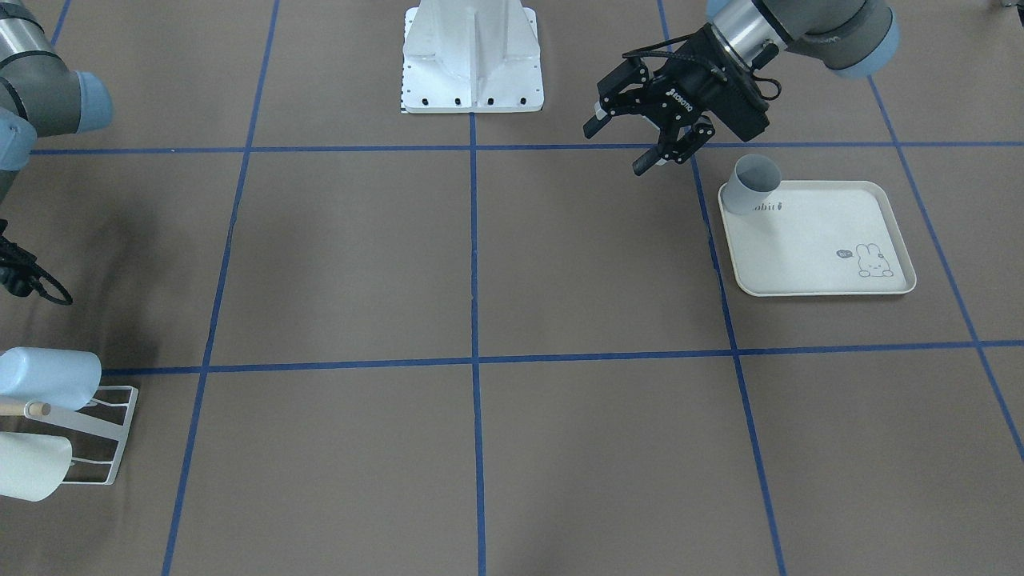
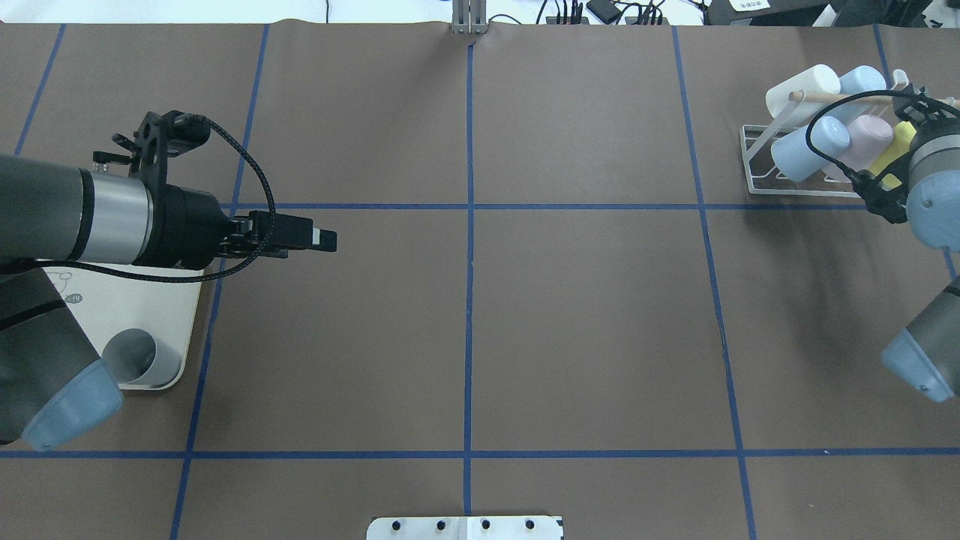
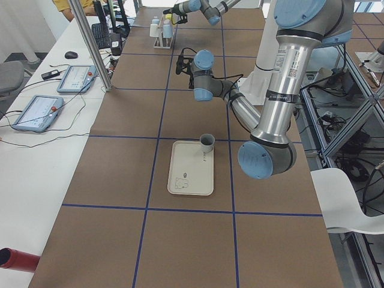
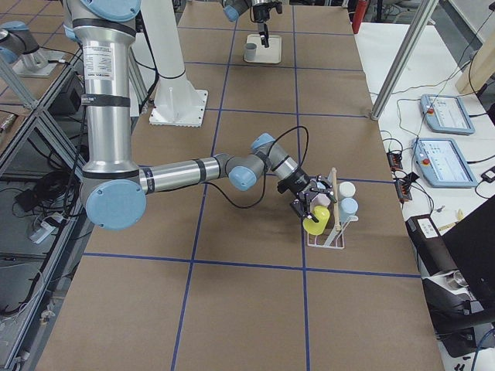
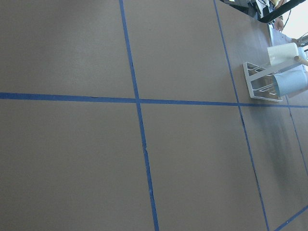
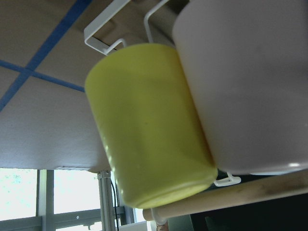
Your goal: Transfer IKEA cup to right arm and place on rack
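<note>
**Yellow cup at the rack under the right gripper; left gripper hangs spread by the tray**

At the left end of the brown table [image 2: 585, 315], the left arm [image 2: 45, 217] reaches out level above the cream rabbit-print tray [image 2: 180, 315]. The left gripper [image 1: 616, 148] hangs in the air with its two fingers well apart and nothing between them. It is near a grey cup [image 1: 756, 182] but apart from it. That cup stands upright, mouth up, in the tray's corner nearest the robot.

The middle of the table shows only blue tape lines, with the robot's white base plate [image 1: 472, 56] at the near edge.

At the far right stands the white wire rack [image 2: 772, 135] with its wooden dowel handle [image 2: 832, 96]. It holds cups lying tilted:
- a white cup [image 2: 802, 86]
- two light-blue cups [image 2: 862, 79]
- a pale pink cup [image 2: 870, 139]
- the yellow cup [image 6: 149, 130]

In the right wrist view the yellow cup fills the middle. It lies touching the pink cup's side, with the rack's white wire behind it and the dowel just past its rim. Whether it sits on a prong cannot be told.

The right arm [image 4: 178, 174], with a black cable [image 2: 817, 127] looping off it, stretches to the rack. The right gripper [image 4: 309, 195] is just beside the yellow cup. Its fingers are well apart, not clamped on the cup.
</note>
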Motion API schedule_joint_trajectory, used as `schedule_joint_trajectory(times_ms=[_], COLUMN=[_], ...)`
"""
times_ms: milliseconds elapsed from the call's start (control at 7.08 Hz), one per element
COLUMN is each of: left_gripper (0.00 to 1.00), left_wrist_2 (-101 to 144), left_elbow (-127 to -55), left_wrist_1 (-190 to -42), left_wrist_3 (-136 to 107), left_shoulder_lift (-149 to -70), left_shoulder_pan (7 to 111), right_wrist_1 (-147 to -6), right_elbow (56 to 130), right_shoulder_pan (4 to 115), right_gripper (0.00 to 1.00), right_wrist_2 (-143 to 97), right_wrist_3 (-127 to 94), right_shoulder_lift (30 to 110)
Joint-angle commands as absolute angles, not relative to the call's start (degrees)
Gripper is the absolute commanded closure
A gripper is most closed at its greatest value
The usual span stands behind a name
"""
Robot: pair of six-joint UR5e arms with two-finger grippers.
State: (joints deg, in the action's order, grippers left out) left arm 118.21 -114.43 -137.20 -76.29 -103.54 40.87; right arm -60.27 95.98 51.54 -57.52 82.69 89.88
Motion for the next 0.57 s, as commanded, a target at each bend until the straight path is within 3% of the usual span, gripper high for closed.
schedule_joint_trajectory(times_ms=[0, 424], left_gripper=[0.00, 0.00], left_wrist_2=[118.21, 118.83], left_elbow=[-114.52, -119.51], left_wrist_1=[-137.20, -136.85], left_wrist_3=[-76.29, -71.06], left_shoulder_lift=[-103.54, -95.49], left_shoulder_pan=[40.96, 42.53], right_wrist_1=[-60.29, -60.12], right_elbow=[96.15, 100.01], right_shoulder_pan=[51.50, 51.68], right_gripper=[0.00, 0.00], right_wrist_2=[-57.48, -63.93], right_wrist_3=[82.62, 71.19], right_shoulder_lift=[89.74, 89.47])
